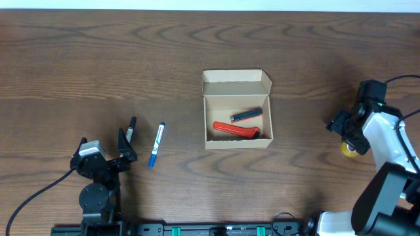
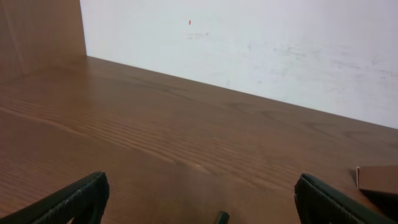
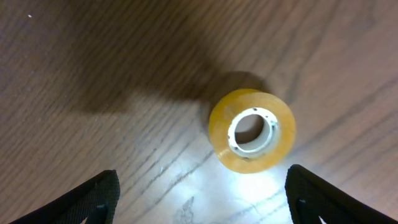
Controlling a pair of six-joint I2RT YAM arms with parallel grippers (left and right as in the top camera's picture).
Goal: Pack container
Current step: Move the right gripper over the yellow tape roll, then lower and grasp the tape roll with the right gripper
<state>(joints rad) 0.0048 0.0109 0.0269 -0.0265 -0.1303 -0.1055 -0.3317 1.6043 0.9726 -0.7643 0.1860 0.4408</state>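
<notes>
The container (image 1: 237,84), a small tan cardboard box, sits open at the table's middle with its flap lid folded back. Inside lie a red tool (image 1: 235,129) and a dark marker (image 1: 247,115). A blue-and-white marker (image 1: 156,144) and a black marker (image 1: 130,128) lie at the left. My left gripper (image 1: 126,145) is open and empty beside the black marker, whose tip shows between its fingers (image 2: 222,218). My right gripper (image 1: 344,128) is open at the far right, just above a yellow tape roll (image 3: 252,130) that also shows in the overhead view (image 1: 350,149).
A corner of the box (image 2: 376,179) shows at the right edge of the left wrist view. A pale wall (image 2: 249,43) stands behind the wooden table's (image 1: 98,65) far edge.
</notes>
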